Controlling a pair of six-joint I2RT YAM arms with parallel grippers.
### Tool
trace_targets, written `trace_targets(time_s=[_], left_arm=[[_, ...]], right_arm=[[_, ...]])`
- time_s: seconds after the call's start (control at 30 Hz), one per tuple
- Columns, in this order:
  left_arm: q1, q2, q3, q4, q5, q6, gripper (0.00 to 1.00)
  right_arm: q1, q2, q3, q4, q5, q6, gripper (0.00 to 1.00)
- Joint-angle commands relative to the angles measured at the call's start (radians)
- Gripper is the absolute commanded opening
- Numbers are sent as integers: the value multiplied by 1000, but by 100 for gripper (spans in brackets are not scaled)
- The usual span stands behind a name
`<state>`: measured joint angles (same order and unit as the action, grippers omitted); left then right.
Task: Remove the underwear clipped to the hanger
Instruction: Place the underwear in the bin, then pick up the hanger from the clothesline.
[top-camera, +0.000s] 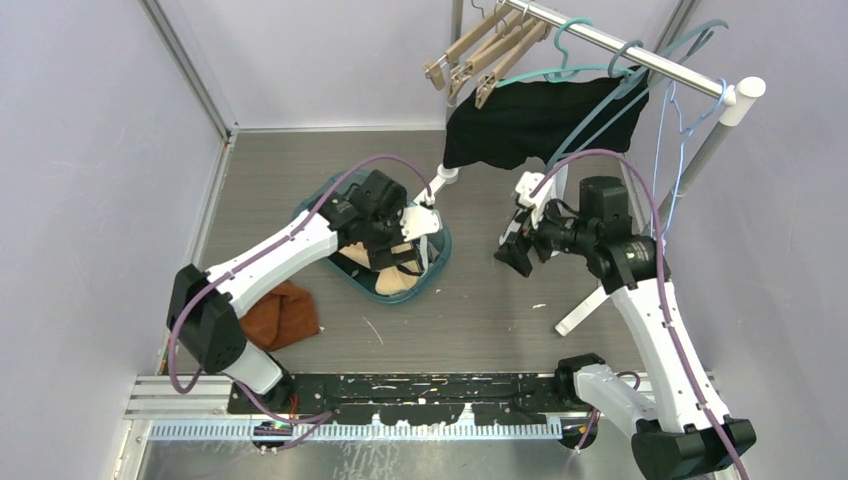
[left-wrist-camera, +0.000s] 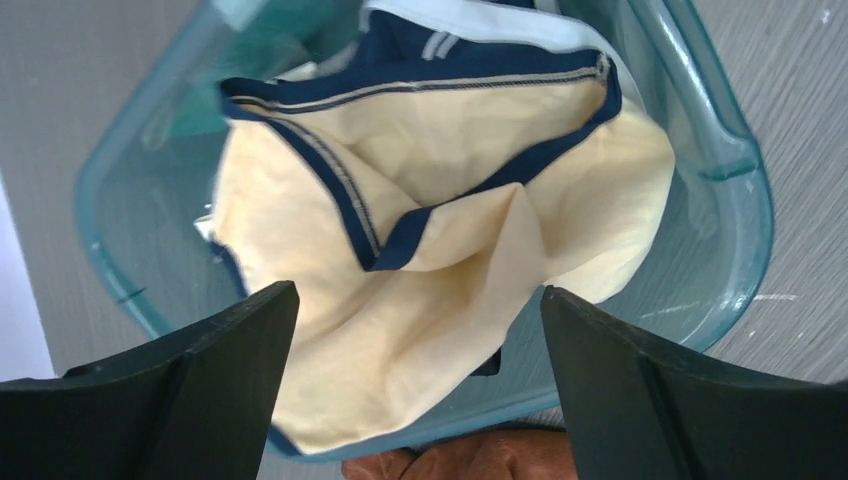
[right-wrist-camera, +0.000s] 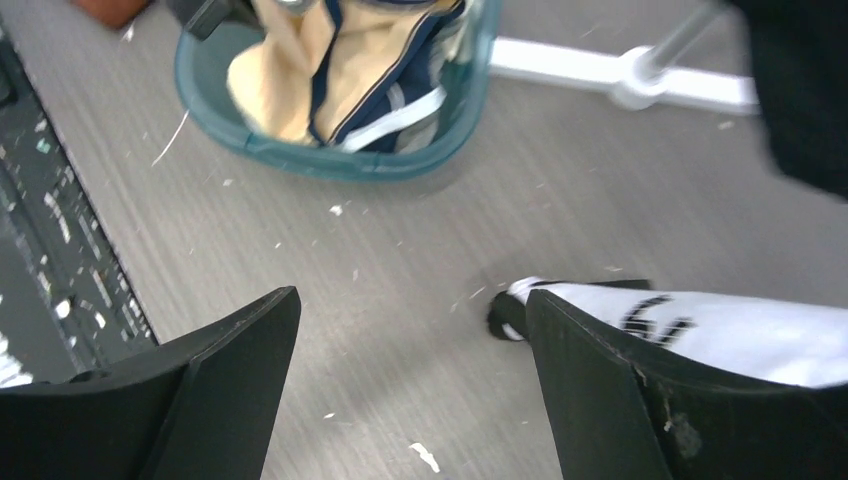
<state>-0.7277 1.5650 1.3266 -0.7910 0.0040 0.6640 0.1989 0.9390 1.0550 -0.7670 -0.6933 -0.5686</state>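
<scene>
A cream underwear with navy trim (left-wrist-camera: 440, 210) lies crumpled in a teal basket (left-wrist-camera: 742, 170). My left gripper (left-wrist-camera: 417, 295) hovers just above it, open, with nothing between the fingers. The top view shows this gripper (top-camera: 398, 262) over the basket (top-camera: 312, 212). A black garment (top-camera: 530, 120) hangs from a teal hanger (top-camera: 570, 45) on the rack rail. My right gripper (top-camera: 512, 255) stands open below that garment, over bare table. In its wrist view the right gripper (right-wrist-camera: 410, 298) is empty, and the underwear (right-wrist-camera: 290, 85) shows in the basket (right-wrist-camera: 330, 165) beyond.
Wooden clip hangers (top-camera: 480, 55) and thin blue hangers (top-camera: 690, 110) hang on the rail (top-camera: 640, 58). The rack's white feet (top-camera: 578, 320) stand on the table. A brown cloth (top-camera: 283, 315) lies near the left arm. White fabric with black markings (right-wrist-camera: 700, 330) lies behind my right finger.
</scene>
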Motion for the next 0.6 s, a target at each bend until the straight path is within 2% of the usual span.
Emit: trace_targets(time_s=[0.0,0.17,0.37,0.57], left_arm=[[22,-93,114,10,-2,12,99],[28,-126,173,-11,-19,28,98],[29,-144,173,-13,-24,30,98],[29,-177,149,5,-14,21,98]], right_arm=[[2,-23,175,22,96,84,89],[-3,0,318,61,247,249,87],[-62,50,432,152,430,486,82],[-69,86,431,232,578,550,80]])
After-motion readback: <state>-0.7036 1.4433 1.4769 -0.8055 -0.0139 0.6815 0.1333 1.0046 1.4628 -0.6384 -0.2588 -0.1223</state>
